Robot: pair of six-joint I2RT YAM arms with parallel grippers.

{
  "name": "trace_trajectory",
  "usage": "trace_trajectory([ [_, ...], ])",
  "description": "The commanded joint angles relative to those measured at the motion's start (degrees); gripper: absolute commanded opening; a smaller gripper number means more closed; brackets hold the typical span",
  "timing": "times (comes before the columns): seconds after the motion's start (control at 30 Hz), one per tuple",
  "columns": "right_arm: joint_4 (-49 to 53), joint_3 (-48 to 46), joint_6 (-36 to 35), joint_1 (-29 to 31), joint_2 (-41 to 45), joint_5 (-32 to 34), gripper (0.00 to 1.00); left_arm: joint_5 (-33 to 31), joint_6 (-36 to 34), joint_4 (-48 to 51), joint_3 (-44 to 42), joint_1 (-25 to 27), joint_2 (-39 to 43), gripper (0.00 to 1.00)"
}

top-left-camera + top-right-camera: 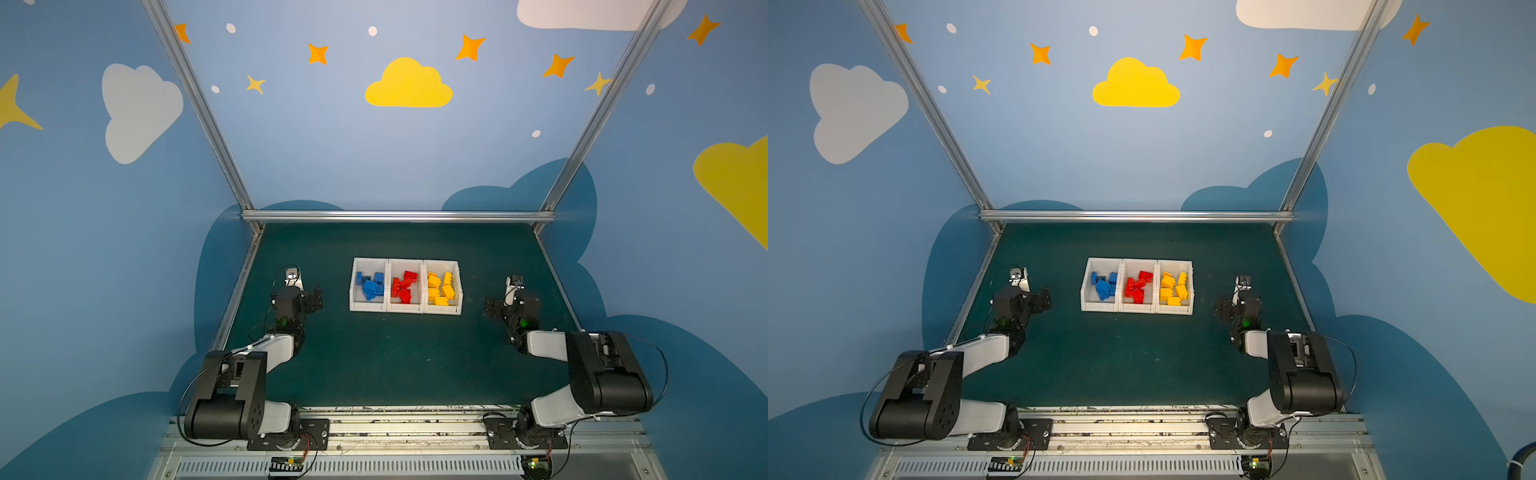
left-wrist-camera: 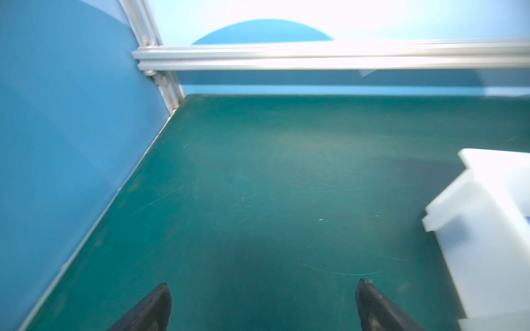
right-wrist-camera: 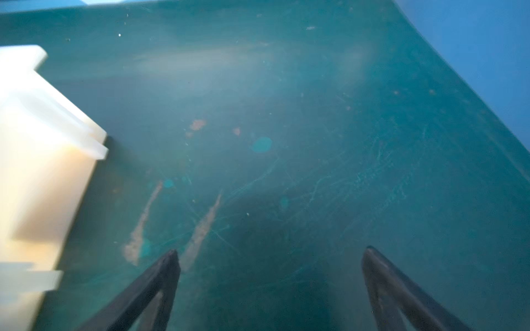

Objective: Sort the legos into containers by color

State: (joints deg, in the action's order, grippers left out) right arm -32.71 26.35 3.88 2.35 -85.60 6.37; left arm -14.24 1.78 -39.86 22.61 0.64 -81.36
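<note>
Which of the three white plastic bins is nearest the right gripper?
The white plastic end bin holding the yellow studded bricks, beside the open right gripper; the middle bin holds red bricks, the far bin blue bricks.

Both top views look down from high above the front edge of the table (image 1: 395, 365), facing the back wall (image 1: 374, 158). They are nearly identical and share the whole row of bins (image 1: 405, 309). Each wrist view sits low and close over the table, looking past the left gripper (image 2: 263, 303) or the right gripper (image 3: 269, 266), and catches one end of the bins.
</note>
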Motion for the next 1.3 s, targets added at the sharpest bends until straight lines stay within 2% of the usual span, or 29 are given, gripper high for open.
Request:
trace_trajectory([
  [0.0, 3.91, 2.44, -0.75, 0.02, 2.16, -1.22, 0.99, 2.11, 1.06, -14.78, -2.54, -0.19, -8.40, 1.00],
  [0.03, 5.02, 2.88, 0.21, -0.02, 2.27, -0.95, 0.98, 1.99, 0.37, -15.77, -1.93, -0.08, -9.57, 1.00],
  [0.13, 6.55, 3.52, 1.46, -0.23, 2.37, -1.07, 0.99, 3.13, 0.29, -4.02, 0.86, -0.30, -5.70, 1.00],
  [0.23, 6.61, 3.55, 1.57, -0.24, 2.37, -1.09, 0.99, 2.25, 1.54, -9.85, -0.71, -0.38, -7.58, 1.00],
  [0.33, 6.61, 3.45, 1.51, -0.12, 2.39, -0.92, 0.99, 3.02, 0.43, -4.55, 0.66, -0.36, -5.91, 1.00],
  [1.27, 7.18, 3.99, 1.41, -0.02, 2.20, -0.86, 0.99, 2.90, 0.42, -5.67, 0.24, -0.35, -6.01, 1.00],
])
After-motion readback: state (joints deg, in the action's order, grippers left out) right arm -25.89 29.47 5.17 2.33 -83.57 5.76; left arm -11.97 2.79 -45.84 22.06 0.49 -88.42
